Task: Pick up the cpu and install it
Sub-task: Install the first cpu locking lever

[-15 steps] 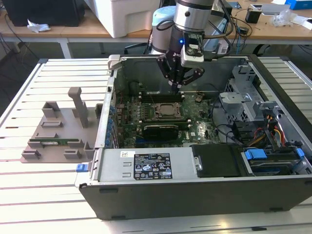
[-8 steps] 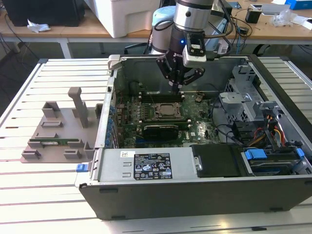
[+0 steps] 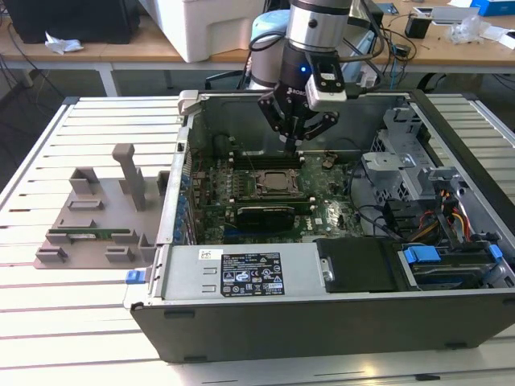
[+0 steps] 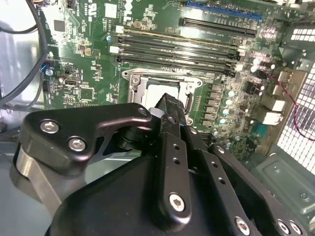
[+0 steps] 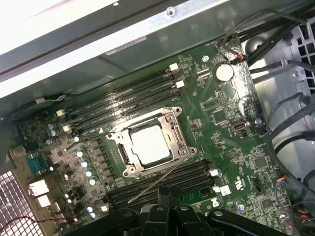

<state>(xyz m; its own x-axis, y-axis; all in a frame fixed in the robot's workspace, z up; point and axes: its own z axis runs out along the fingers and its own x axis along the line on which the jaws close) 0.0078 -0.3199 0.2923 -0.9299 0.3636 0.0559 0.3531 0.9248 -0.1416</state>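
Cpu (image 5: pixel 151 144) seated flat inside dark socket frame (image 5: pixel 173 119) on green motherboard (image 5: pixel 216 113), memory slots (image 5: pixel 123 96) alongside. Gripper (image 3: pixel 293 147) hung just above, fingers closed together, holding nothing. Grey fixture tray (image 3: pixel 88 221) stood outside open computer case (image 3: pixel 322 310), toward exterior view's left.

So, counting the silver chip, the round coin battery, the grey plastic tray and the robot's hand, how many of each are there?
Silver chip: 1
Coin battery: 1
Grey plastic tray: 1
Robot hand: 1
Total: 4
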